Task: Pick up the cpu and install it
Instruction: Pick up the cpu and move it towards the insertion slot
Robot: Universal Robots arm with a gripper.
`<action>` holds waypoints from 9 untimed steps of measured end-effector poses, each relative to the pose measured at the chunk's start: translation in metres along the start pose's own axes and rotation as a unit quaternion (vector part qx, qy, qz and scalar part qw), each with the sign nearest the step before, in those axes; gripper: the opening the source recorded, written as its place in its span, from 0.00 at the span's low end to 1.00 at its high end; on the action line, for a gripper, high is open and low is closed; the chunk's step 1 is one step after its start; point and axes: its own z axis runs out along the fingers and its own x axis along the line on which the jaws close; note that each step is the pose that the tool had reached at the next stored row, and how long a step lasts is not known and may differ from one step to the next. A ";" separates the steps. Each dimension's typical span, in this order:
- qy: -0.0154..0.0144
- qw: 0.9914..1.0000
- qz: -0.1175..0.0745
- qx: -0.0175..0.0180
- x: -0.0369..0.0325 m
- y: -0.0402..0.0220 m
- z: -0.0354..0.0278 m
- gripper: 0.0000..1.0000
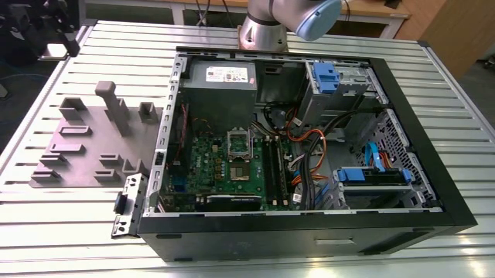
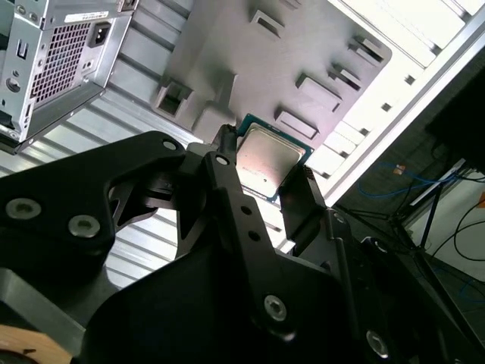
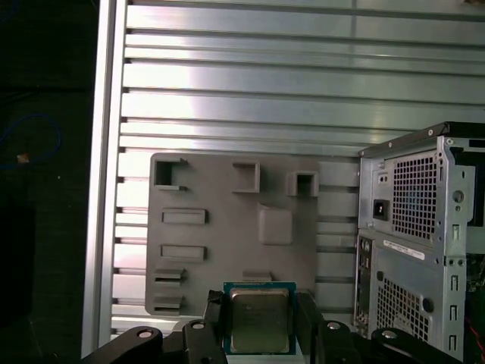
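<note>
Claw (image 3: 259,315) closed on the cpu (image 3: 258,322); beyond, grey holder plate (image 3: 227,227) lies on slatted metal table (image 3: 227,91).

Bright light; slatted table (image 3: 250,80) glares (washed out).

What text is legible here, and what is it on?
No text can be read.
Power supply label: print too small.
Case sticker: blurred.
Lid of the cpu, held in the pincer: no legible marking.
</note>
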 end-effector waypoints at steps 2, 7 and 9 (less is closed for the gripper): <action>0.000 1.000 0.000 0.000 -0.0006 0.0000 0.0000 0.47; 0.000 1.000 0.000 0.000 -0.0021 0.0000 0.0000 0.47; 0.000 1.000 0.000 0.000 -0.0028 -0.0001 0.0000 0.47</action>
